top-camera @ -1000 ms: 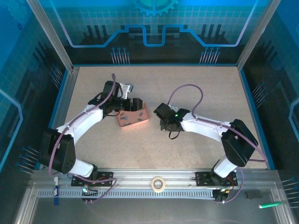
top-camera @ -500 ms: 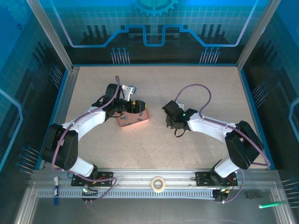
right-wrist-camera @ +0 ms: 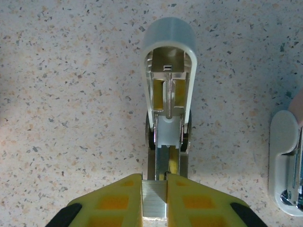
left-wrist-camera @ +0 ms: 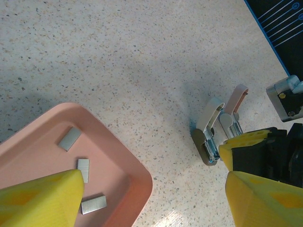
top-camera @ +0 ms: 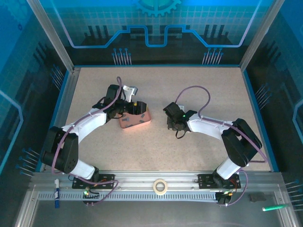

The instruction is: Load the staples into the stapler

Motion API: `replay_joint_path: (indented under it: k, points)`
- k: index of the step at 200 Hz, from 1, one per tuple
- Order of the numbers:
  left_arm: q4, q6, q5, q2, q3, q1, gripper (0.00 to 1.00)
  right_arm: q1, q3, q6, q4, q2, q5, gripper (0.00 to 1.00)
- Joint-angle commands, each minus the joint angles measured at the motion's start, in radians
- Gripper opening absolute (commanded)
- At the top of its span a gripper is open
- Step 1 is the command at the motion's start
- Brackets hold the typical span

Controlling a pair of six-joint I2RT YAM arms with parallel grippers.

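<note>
The stapler (right-wrist-camera: 169, 42) lies open on the table, its white lid flipped back and its metal channel bare. My right gripper (right-wrist-camera: 155, 182) is shut on a strip of staples (right-wrist-camera: 155, 202), held at the near end of that channel. In the left wrist view the stapler (left-wrist-camera: 211, 124) lies right of the pink tray (left-wrist-camera: 128, 156), which holds three loose staples (left-wrist-camera: 69, 138). My left gripper (left-wrist-camera: 151, 203) hangs open above the tray's corner with nothing between its fingers. From above, the left gripper (top-camera: 137, 109) is over the tray (top-camera: 139, 124) and the right gripper (top-camera: 173, 122) is to its right.
A second white stapler-like object (right-wrist-camera: 285, 163) lies just right of the open stapler. A tape roll (top-camera: 160, 186) sits on the front rail. Metal frame posts and blue walls ring the table.
The right gripper has shifted slightly to the right compared with a second ago, still holding the strip. The left arm's elbow has moved a little; its gripper stays over the tray.
</note>
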Motion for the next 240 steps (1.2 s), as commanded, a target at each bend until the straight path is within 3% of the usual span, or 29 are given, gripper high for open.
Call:
replay_joint_path:
  k: [1,240]
  points:
    - [-0.019,0.020,-0.013,-0.027,0.006,-0.006,0.80,-0.016,0.002,-0.016,0.004,0.024,0.020,0.18]
    - [-0.017,0.015,-0.009,-0.011,0.009,-0.006,0.80,-0.033,-0.030,-0.055,0.045,0.050,0.005,0.18]
